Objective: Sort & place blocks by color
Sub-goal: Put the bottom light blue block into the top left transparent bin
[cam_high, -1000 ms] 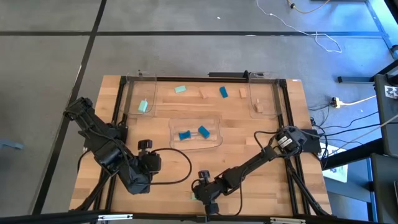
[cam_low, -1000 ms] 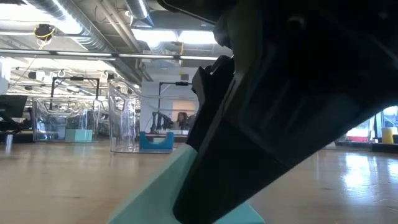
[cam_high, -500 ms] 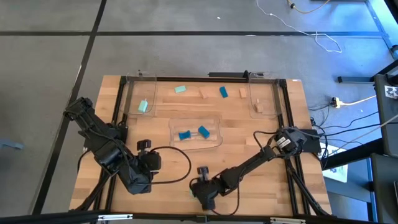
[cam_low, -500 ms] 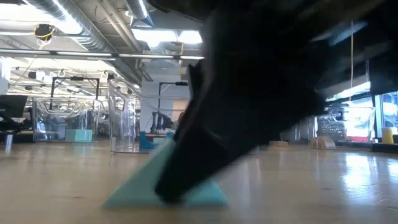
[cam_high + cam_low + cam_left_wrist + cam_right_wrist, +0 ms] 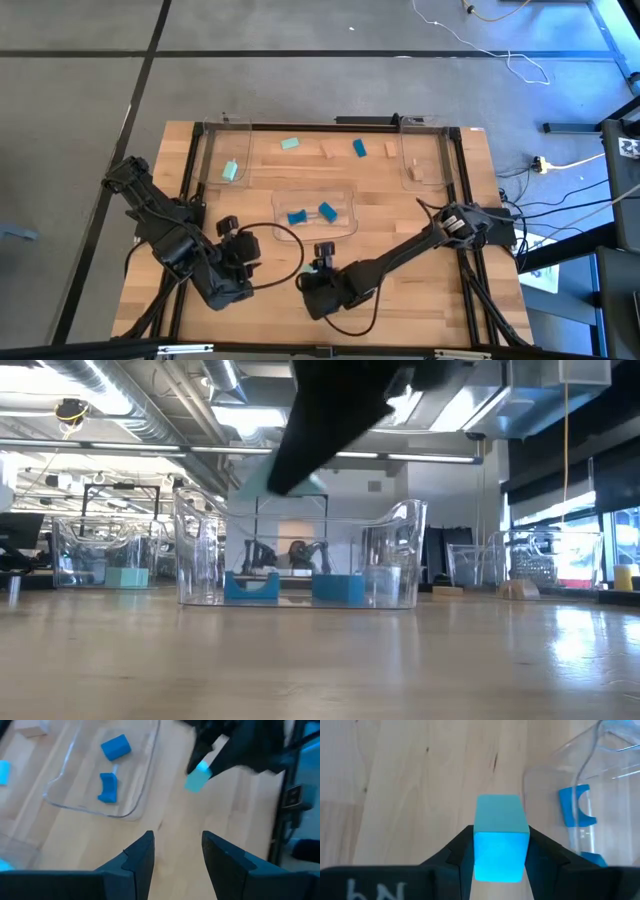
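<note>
Overhead, pipes — below, bare wooden table

We see a pale mint-teal block pinched in the dark right claw, over the light, streaky wood-grain surface. Two bright blue blocks sit in the clear tray. The left claw is black too. Farther back, we spot a tan block.

Right hand pinching mint block above table, beside clear tray.
</note>
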You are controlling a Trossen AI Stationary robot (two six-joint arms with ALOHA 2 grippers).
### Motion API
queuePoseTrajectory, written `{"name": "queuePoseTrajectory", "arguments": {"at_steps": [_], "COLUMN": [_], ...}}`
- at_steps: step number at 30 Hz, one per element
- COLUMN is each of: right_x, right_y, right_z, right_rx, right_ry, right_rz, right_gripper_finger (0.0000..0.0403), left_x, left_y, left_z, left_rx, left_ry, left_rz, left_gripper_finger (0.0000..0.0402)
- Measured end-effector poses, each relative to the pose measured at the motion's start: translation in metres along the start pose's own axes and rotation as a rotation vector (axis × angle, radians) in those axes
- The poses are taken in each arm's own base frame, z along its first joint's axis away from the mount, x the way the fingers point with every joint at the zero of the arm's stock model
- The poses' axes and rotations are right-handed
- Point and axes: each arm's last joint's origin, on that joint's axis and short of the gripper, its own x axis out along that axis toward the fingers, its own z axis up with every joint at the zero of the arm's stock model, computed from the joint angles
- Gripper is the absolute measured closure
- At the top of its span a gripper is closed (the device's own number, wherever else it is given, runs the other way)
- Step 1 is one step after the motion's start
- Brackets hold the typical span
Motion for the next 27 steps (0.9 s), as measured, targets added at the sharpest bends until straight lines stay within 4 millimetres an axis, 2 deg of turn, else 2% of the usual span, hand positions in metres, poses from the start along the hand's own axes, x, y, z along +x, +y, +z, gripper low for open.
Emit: {"name": "queuePoseTrajectory", "arguments": {"at_steps": [7,14,21,27], "right_x": [-0.023,-0.059,-0.086,-0.085], "right_y": [-0.024,-0.050,-0.071,-0.079], "right_z": [0.016,0.033,0.048,0.053], "right_rx": [-0.017,-0.006,0.026,0.060], "right_ry": [0.028,0.008,-0.077,-0.101], "right_rz": [-0.039,-0.100,-0.083,-0.010], "right_gripper_finger": [0.0272,0.0272,0.0272,0.0272], "left_x": [-0.009,-0.016,0.002,0.022], "left_y": [0.002,0.004,0.006,0.005], "left_z": [-0.012,-0.026,-0.040,-0.046], "left_rx": [0.110,0.224,0.294,0.443], "left_ry": [-0.073,-0.179,-0.174,-0.155], "left_rz": [0.108,0.212,0.287,0.313], "left_gripper_finger": [0.0246,0.0246,0.0246,0.0246]}}
